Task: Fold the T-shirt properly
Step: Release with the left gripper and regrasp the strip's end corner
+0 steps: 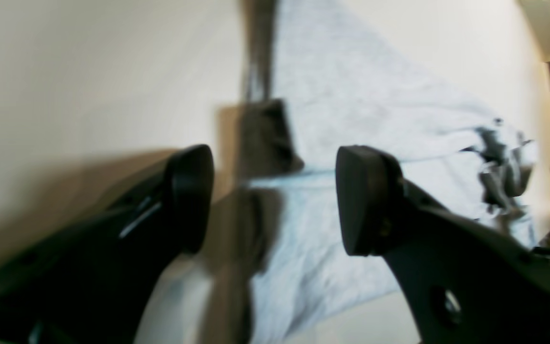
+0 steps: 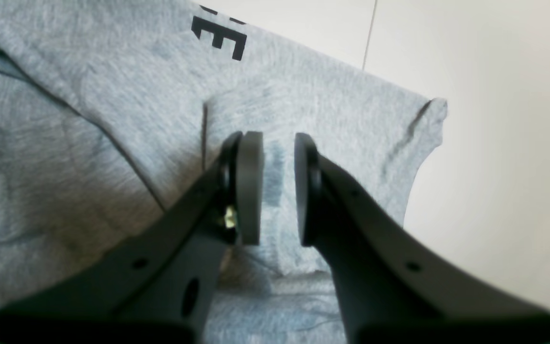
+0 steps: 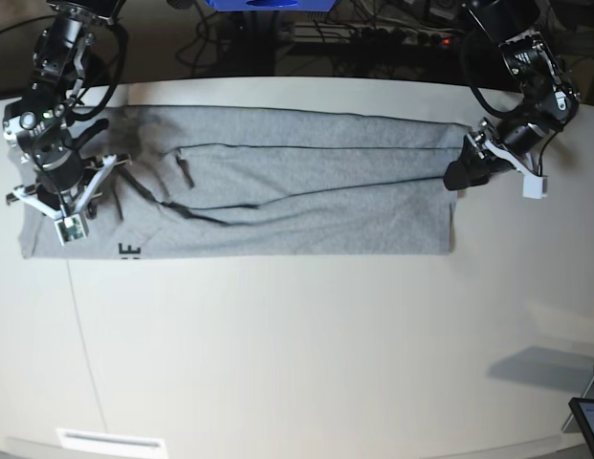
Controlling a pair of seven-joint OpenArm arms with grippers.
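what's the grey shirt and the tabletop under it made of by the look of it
The heather-grey printed T-shirt looks like soft knit cotton jersey: flecked, matte weave, limp creases and folds. The off-white tabletop seems a hard, smooth laminate or painted board with a faint sheen and a thin seam line; the exact material is unclear.

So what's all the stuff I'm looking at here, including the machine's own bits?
T-shirt: one, heather grey with black printed letters near one end, folded into a long band across the table.
Table: one, cream white, under everything.
Cables: several, dark, behind the table's far edge.
Left gripper: one, black, jaws wide apart and holding nothing, over the shirt's edge at the base view's right end.
Right gripper: one, black with grey pads, jaws narrowly apart well above the fabric at the other end.
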